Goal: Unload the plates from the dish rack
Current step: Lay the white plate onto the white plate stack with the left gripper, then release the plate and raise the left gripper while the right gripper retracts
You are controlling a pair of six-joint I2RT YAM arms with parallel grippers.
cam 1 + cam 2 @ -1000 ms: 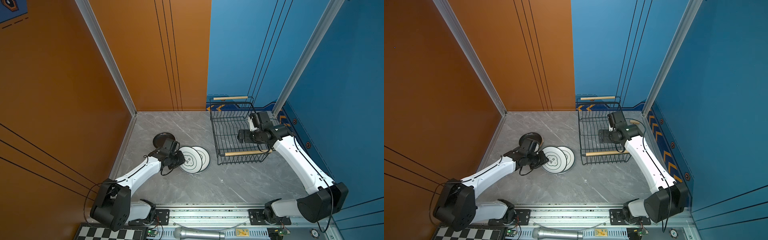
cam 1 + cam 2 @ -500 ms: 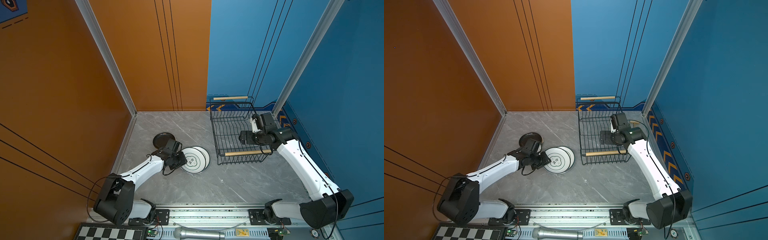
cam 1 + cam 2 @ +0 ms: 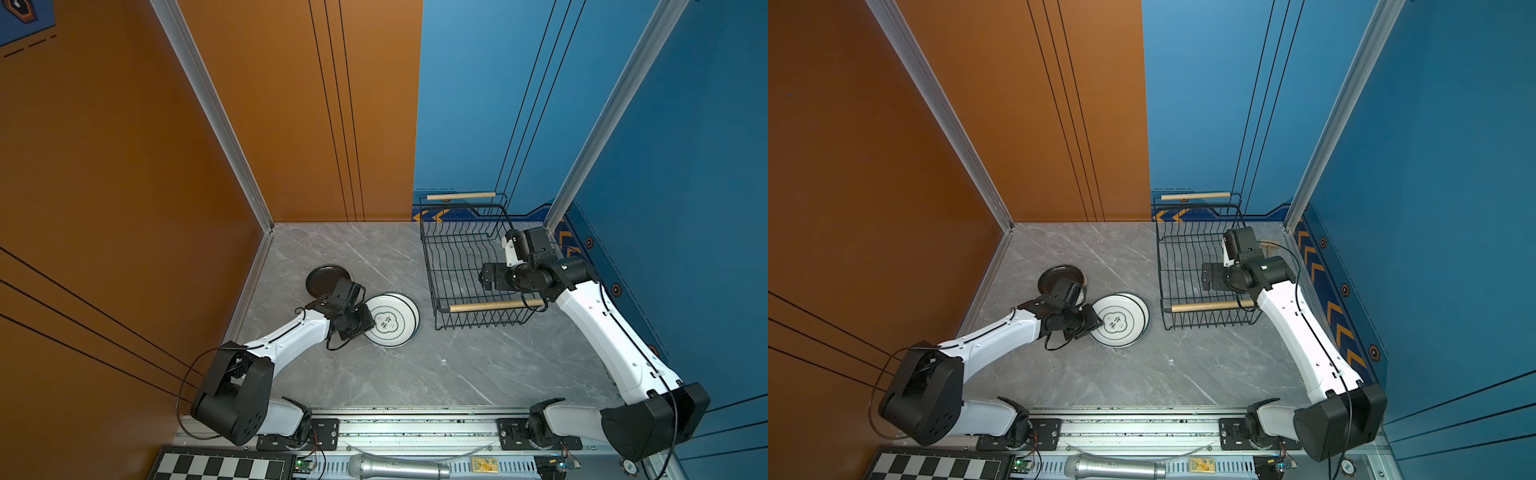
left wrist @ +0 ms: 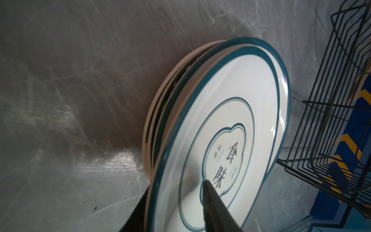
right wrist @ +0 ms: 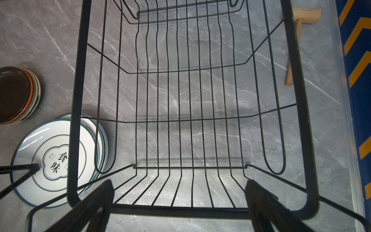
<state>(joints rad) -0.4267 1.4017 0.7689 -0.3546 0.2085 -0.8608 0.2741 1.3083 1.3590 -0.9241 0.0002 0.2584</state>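
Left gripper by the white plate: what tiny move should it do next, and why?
Probably open wide and slide back off the white plate. That plate already rests on the other white plates, the left gripper has its fingers over and under the rim, and the dish rack looks empty, so nothing seems left to carry.

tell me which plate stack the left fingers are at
The larger white stack with dark rims and printed centre: a left finger lies over its top plate. The smaller stack is black-topped.
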